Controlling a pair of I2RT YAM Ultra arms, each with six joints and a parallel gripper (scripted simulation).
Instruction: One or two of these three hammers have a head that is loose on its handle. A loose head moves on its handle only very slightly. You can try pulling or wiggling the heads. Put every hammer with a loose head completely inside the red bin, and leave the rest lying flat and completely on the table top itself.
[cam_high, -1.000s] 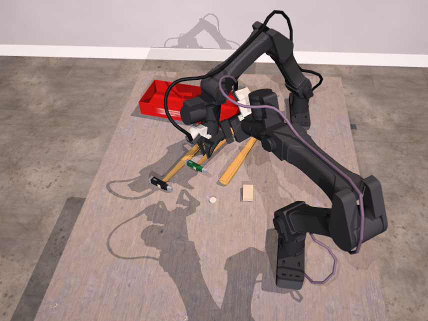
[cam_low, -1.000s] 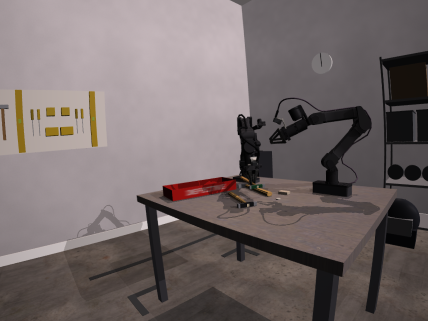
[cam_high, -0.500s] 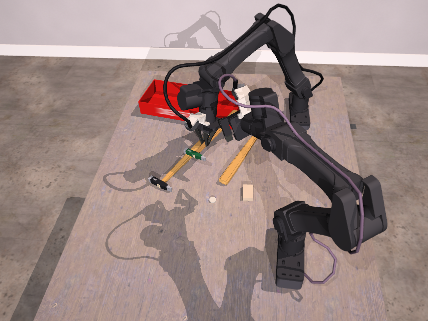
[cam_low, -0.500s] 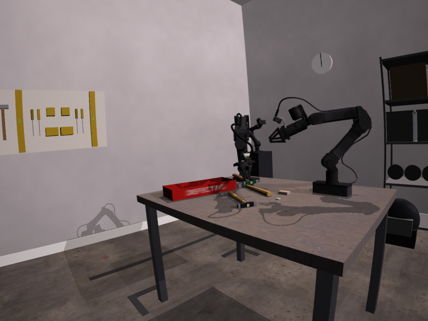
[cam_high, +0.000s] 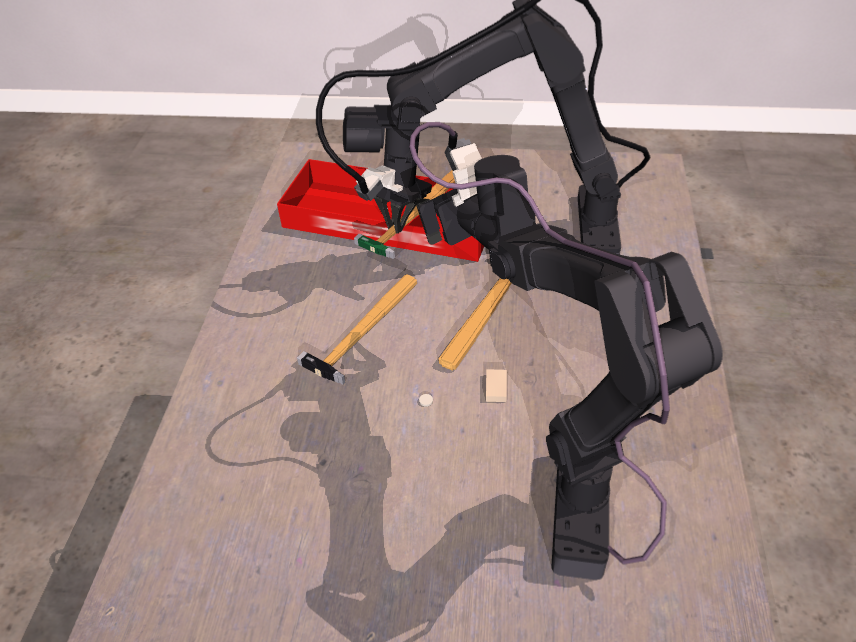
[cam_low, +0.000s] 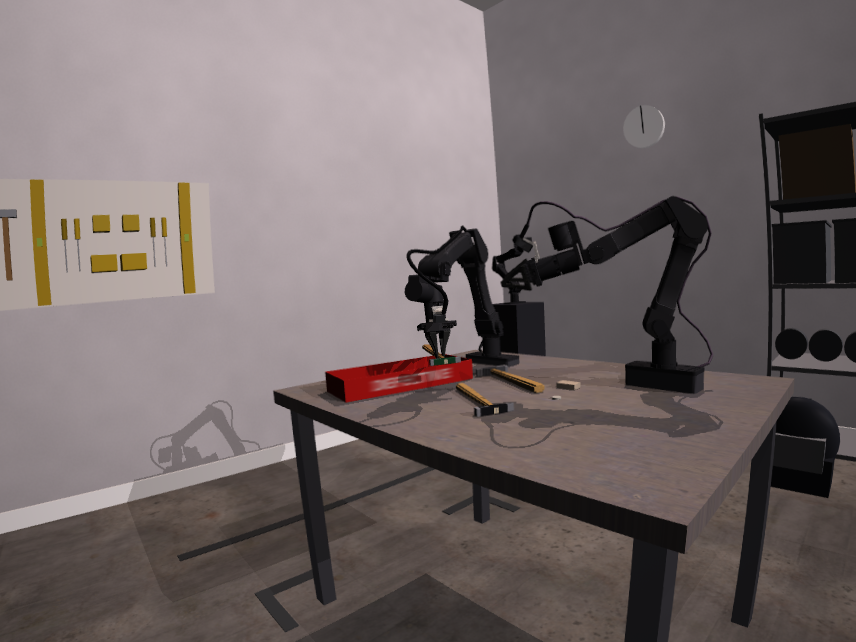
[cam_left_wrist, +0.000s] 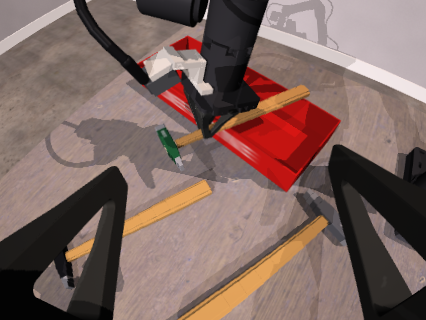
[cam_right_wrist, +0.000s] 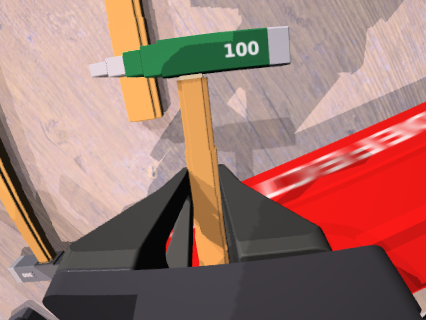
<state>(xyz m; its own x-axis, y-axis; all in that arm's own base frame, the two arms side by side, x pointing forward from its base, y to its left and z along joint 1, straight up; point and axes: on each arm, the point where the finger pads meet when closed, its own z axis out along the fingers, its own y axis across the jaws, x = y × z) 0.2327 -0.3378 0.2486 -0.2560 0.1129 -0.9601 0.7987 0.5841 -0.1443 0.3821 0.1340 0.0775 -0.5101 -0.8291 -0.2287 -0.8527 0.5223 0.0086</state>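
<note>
The right end effector (cam_high: 399, 222) (cam_low: 439, 353) (cam_left_wrist: 205, 133) (cam_right_wrist: 205, 175) is gripping the green hammer (cam_high: 374, 245) (cam_low: 443, 360) (cam_left_wrist: 169, 144) (cam_right_wrist: 215, 55) over the red bin (cam_high: 311, 222) (cam_low: 352, 388) (cam_left_wrist: 280, 176) (cam_right_wrist: 350, 200), its head jutting out towards seven o'clock in the top view. The left end effector (cam_high: 438, 217) (cam_low: 504, 272) (cam_left_wrist: 222, 166) is hanging open; two hammers are lying on the desk (cam_high: 207, 552) (cam_low: 587, 476) (cam_left_wrist: 30, 200) (cam_right_wrist: 70, 50).

Bright light throws crisp arm shadows across the worktop (cam_high: 242, 539) (cam_low: 587, 456) (cam_left_wrist: 145, 265) (cam_right_wrist: 65, 150); the exterior view is dimmer, its right wall (cam_low: 566, 82) gray, and the bin's (cam_high: 293, 217) (cam_low: 338, 386) (cam_left_wrist: 285, 177) (cam_right_wrist: 350, 230) lettering smeared.
</note>
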